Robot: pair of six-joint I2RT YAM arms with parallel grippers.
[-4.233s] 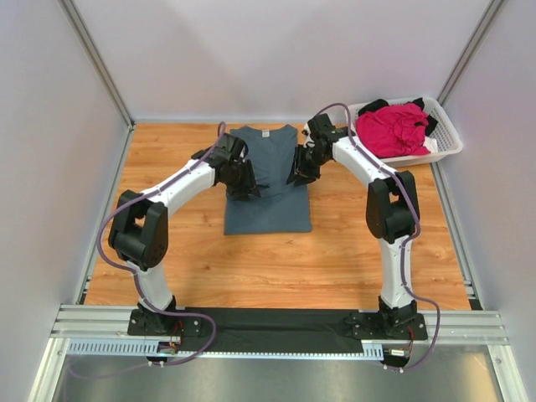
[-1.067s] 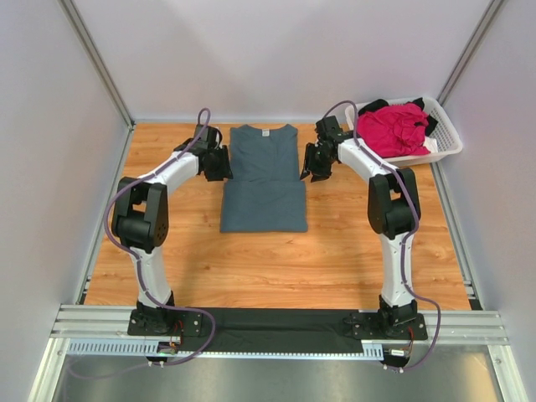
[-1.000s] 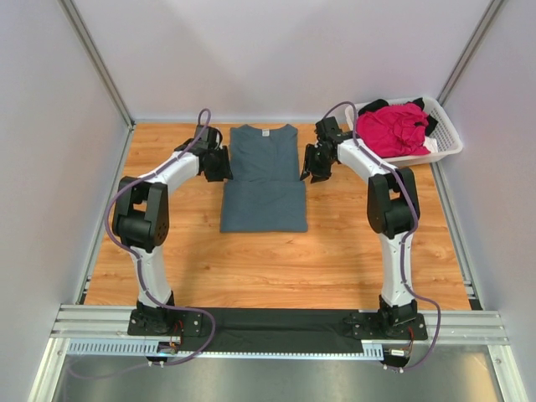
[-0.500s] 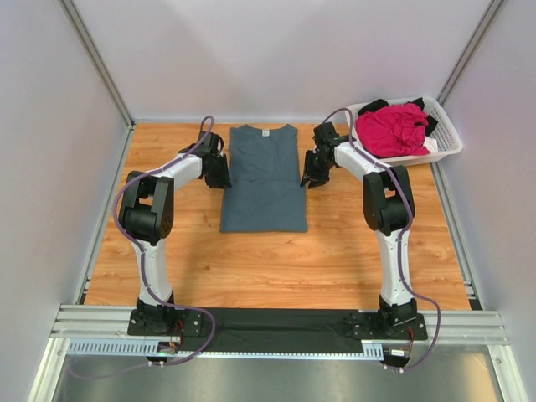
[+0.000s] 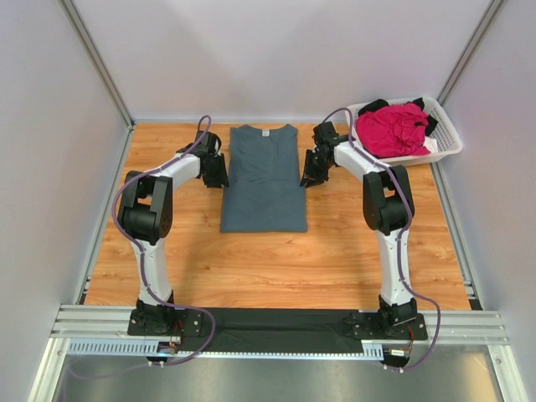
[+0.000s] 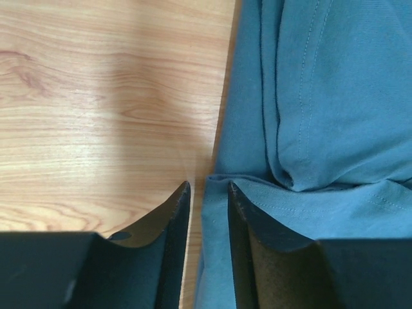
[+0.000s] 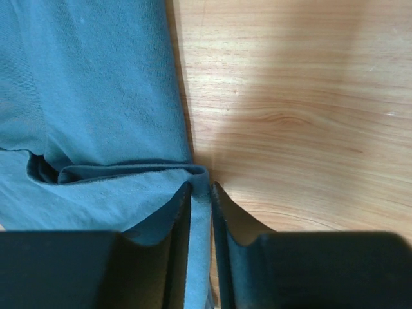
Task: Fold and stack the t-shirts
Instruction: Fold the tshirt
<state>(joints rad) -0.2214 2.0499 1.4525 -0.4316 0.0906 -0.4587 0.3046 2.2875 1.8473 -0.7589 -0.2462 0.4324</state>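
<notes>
**A:** From above, how does the slate blue-grey t-shirt [image 5: 264, 180] lie?

**B:** It lies flat on the surface [image 5: 251, 260] between the two arms. Its long axis runs from near to far, with the collar at the far end. The left gripper [image 5: 216, 173] sits at its left edge and the right gripper [image 5: 309, 173] at its right edge, opposite each other across the far half. Each arm is nearest its own side. The pink t-shirt [image 5: 389, 130] is piled in the basket [image 5: 448, 138] at the far right, well apart.

**A:** And the left wrist view?

**B:** There the t-shirt [image 6: 335, 96] lies to the right of the left gripper [image 6: 207, 190]. The cloth's edge runs straight ahead and passes between the jaws, with one finger over bare wood and the other over cloth. A cross fold sits just beyond the tips. The gap is narrow, and it is not clear whether the jaws pinch the cloth.

**A:** The right wrist view?

**B:** It mirrors the left. The t-shirt [image 7: 96, 77] lies to the left of the right gripper [image 7: 201, 190], with bare wood on the other side. The jaws stand nearly together and the folded edge lies between them, but this gripper is still closing and not yet holding cloth.

**A:** What does the next move turn on?

**B:** Probably on both edge grips closing level across the shirt, so a lift can carry the cloth along its long axis.
</notes>
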